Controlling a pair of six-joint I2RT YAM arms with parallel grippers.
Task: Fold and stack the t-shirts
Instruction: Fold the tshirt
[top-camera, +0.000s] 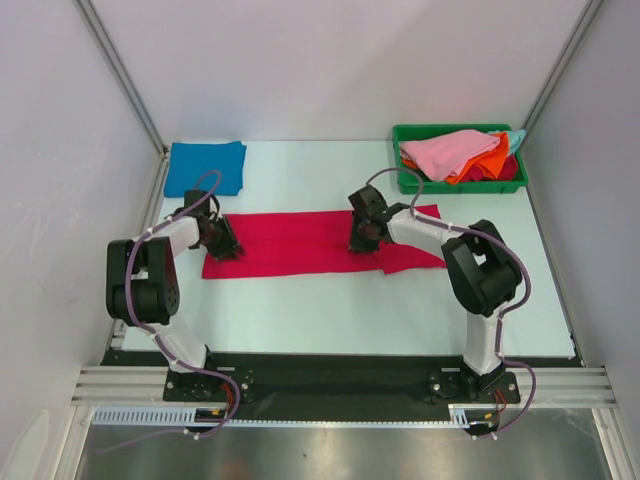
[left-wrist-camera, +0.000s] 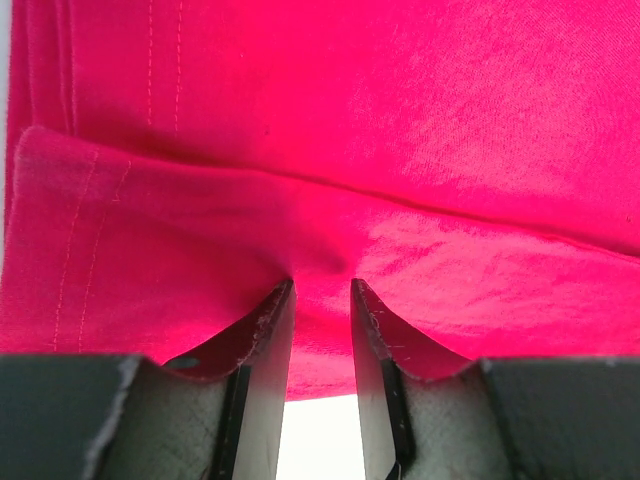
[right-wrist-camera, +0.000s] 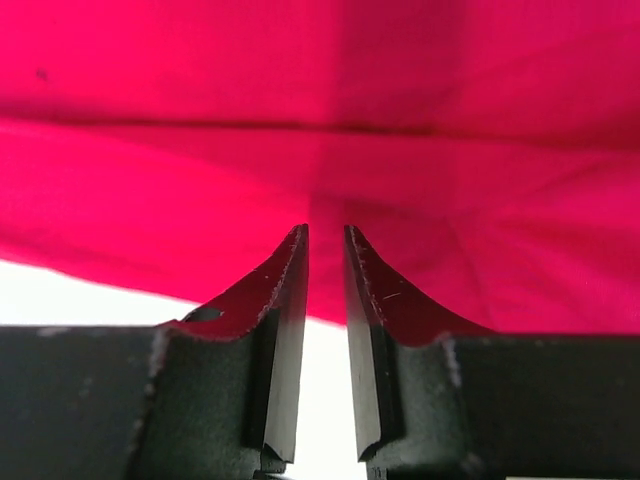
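Crimson t-shirt lies on the counter as a long band that runs from left to right. The left claw is slightly open over the cloth close to the band's left end. The right claw looks slightly open over the cloth too, further in from the right end. Each arm is nearest its own end, so I think they will fold it together.

Lab robot cell, white panel walls, aluminium frame rails
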